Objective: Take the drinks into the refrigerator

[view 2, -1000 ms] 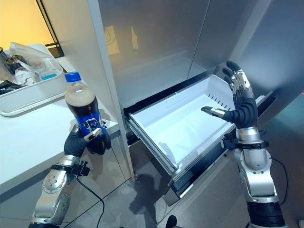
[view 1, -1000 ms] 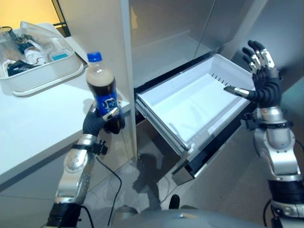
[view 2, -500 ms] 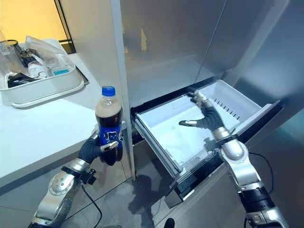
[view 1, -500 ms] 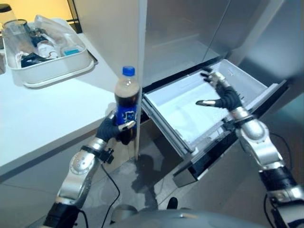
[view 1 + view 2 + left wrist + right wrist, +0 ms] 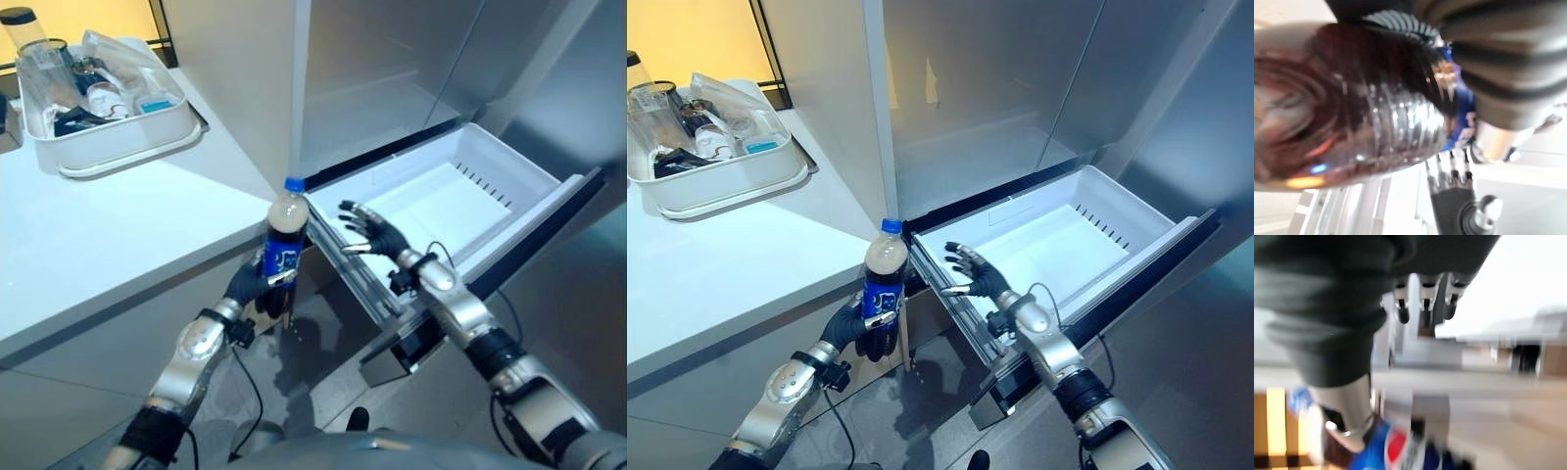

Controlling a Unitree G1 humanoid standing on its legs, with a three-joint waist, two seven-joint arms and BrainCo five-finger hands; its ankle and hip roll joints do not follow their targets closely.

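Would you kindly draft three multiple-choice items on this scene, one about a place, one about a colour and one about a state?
1. Where is the cola bottle?
A. Lying in the drawer
B. Held upright in the left robot hand, just left of the drawer
C. Standing in the white tray

2. What colour is the bottle's cap?
A. Blue
B. Red
C. White

3. How is the refrigerator drawer?
A. Shut
B. Pulled out and full of bottles
C. Pulled out with nothing in it

Answers:
1 B, the left robot hand's fingers wrap the bottle's lower part beside the drawer's near corner.
2 A, the cap is blue in both eye views.
3 C, its white inside is bare, with the right robot hand spread open over its near left corner.
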